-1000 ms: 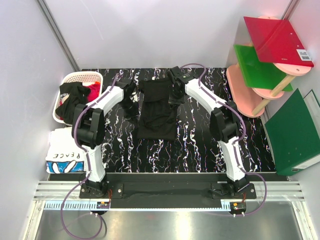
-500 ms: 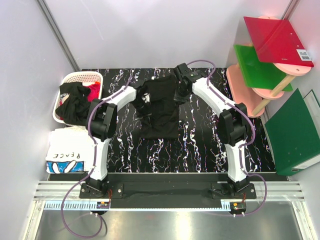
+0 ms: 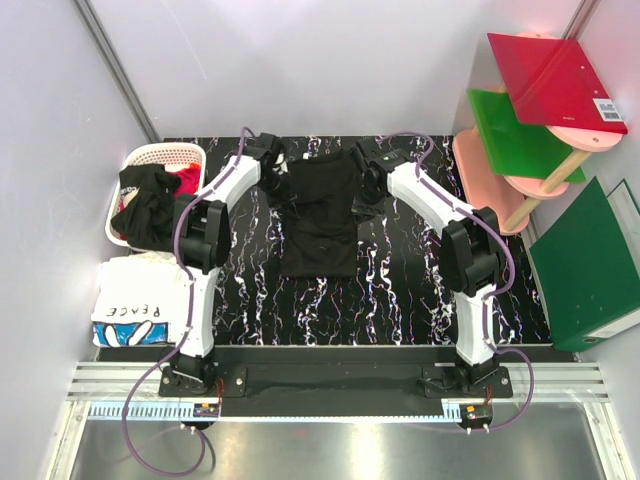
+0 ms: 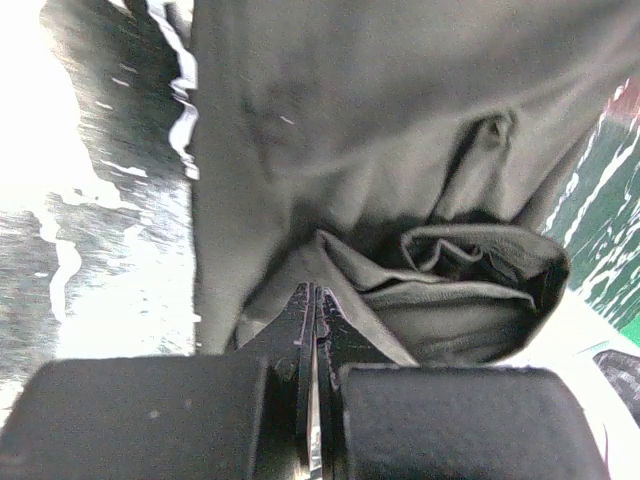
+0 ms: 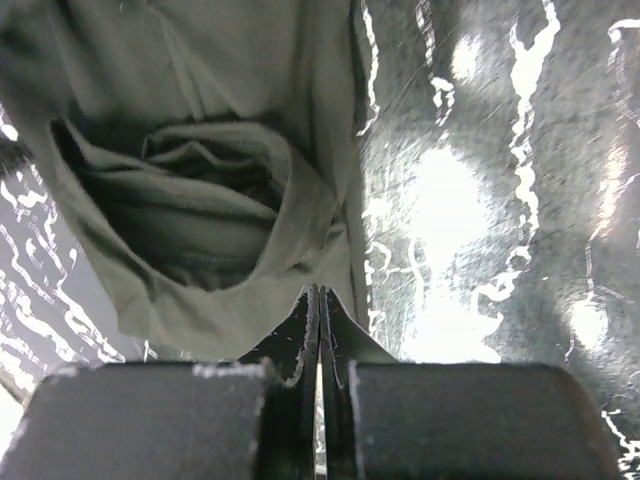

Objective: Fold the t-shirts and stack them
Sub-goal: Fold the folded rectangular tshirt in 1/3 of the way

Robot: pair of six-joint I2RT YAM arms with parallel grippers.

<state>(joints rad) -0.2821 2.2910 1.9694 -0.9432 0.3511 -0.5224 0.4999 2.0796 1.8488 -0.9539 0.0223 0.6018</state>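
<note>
A black t-shirt (image 3: pixel 320 215) lies lengthwise on the marbled black table (image 3: pixel 400 290), its far end flat between the two arms. My left gripper (image 3: pixel 274 160) is shut and empty above the shirt's left side, and in the left wrist view the gripper (image 4: pixel 315 292) hovers over the cloth (image 4: pixel 400 150). My right gripper (image 3: pixel 363 166) is shut and empty above the right edge; in the right wrist view the gripper (image 5: pixel 318 290) hovers over the cloth. A white shirt lettered "PEACE" (image 3: pixel 130 300) lies folded at the left.
A white slatted basket (image 3: pixel 165 152) at the far left holds a black shirt (image 3: pixel 145 205) and a red one (image 3: pixel 188 180). A pink shelf (image 3: pixel 490 190) with red and green folders stands at the right, with a green binder (image 3: pixel 590 270) beside it.
Both grippers have moved to the right, the left one also toward the far edge of the table. Both stay shut.
</note>
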